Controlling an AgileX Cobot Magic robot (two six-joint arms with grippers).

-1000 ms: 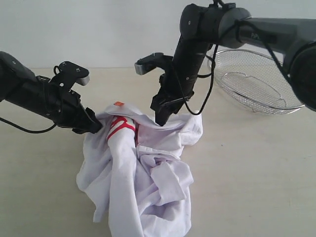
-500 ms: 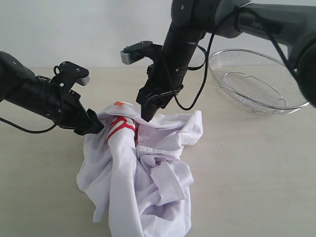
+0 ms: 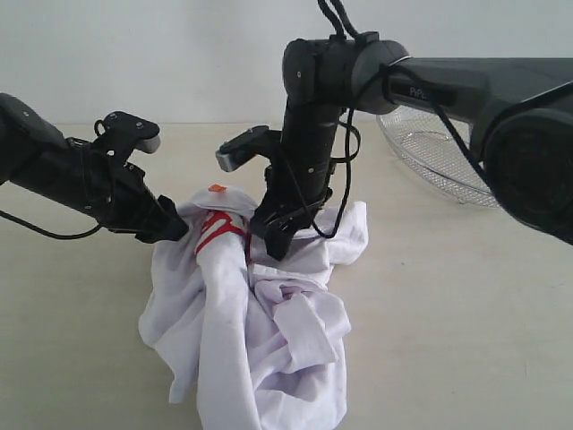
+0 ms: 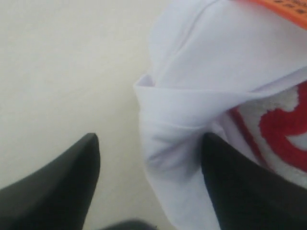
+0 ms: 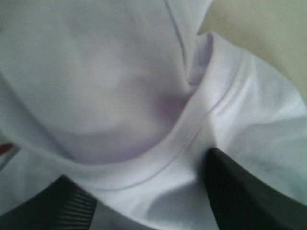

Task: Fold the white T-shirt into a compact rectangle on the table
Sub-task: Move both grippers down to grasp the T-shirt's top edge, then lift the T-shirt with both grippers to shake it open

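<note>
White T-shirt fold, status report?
Left gripper open, straddling a fold beside the red lettering. Right gripper open, down on a hem. White T-shirt crumpled in a heap on table, not folded. Wire basket back right, apart from shirt.

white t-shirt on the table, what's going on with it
Two robot arms work on a white T-shirt lying crumpled on the table, not yet folded. The left gripper is open around a fold at its edge; the right gripper, also open, points down onto the cloth beside the red lettering.

Plain pale grey wall
</note>
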